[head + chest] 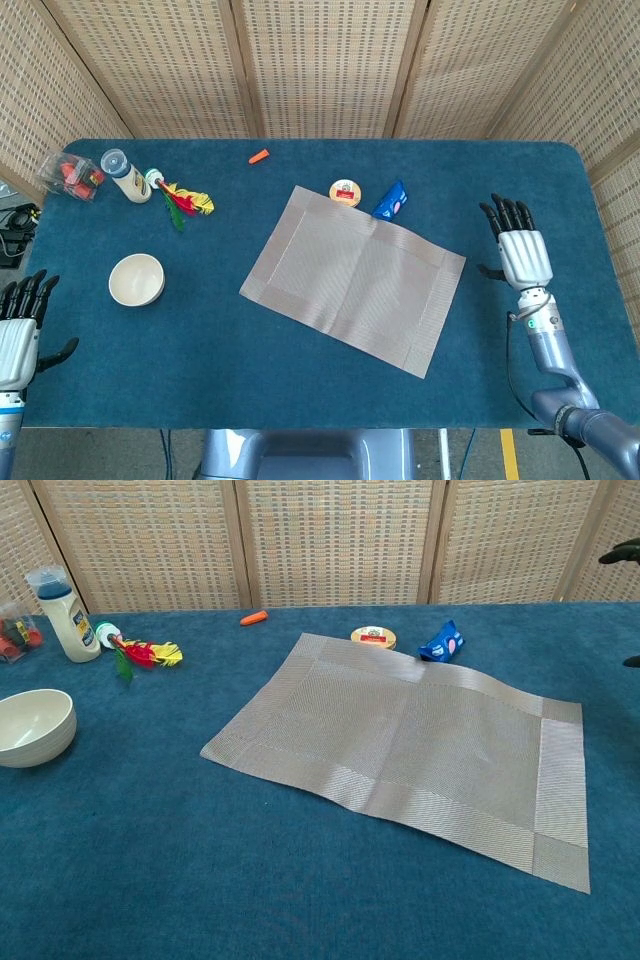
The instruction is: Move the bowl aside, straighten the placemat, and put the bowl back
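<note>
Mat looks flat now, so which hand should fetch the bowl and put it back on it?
Left, probably. The bowl sits left of the placemat, close to the open left hand. The right hand, also open, is beyond the mat's right edge and would have to cross it.

Table [520, 170] covered in dark teal-blue felt-like cloth, rounded far corners. Behind it, folding screen [330, 60] of woven cane panels in pale wooden frames, angled around back and both sides. Lighting even, diffuse; grey floor with a yellow stripe [509, 452] visible below the near edge.
</note>
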